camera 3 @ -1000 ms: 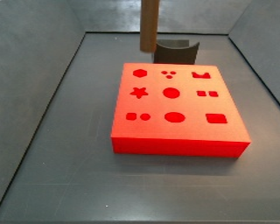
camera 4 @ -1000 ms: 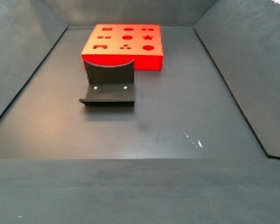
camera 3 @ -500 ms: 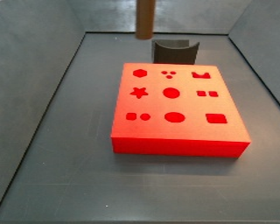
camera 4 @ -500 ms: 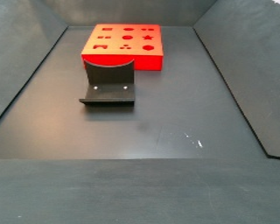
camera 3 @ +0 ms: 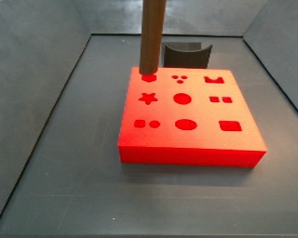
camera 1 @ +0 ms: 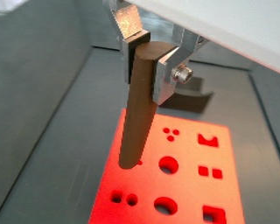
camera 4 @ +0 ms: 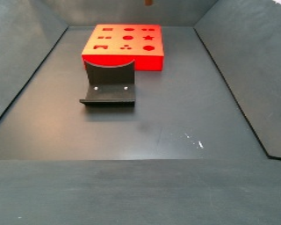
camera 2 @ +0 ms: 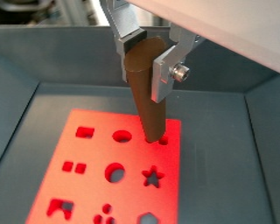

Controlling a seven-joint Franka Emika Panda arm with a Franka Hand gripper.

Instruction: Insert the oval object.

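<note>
red block (camera 3: 189, 116) lies near the worktop's far edge | dark arch block (camera 4: 109, 83) sits beside it | oval object (camera 1: 139, 109) hangs upright above the block between the star and square-and-circle cutouts | gripper (camera 1: 147, 44) pinches its upper end

In a side view the pincer (camera 1: 150, 54) lies beyond the edge, cutting the oval object (camera 3: 151, 37).

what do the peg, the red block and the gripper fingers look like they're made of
The oval object, held upright in the gripper above the block: matte brown, uniform, probably plastic or painted wood. The red block: evenly saturated red with crisp cutouts, likely plastic, satin. The fingers: flat silver plates with a dull sheen, seemingly metal.
</note>
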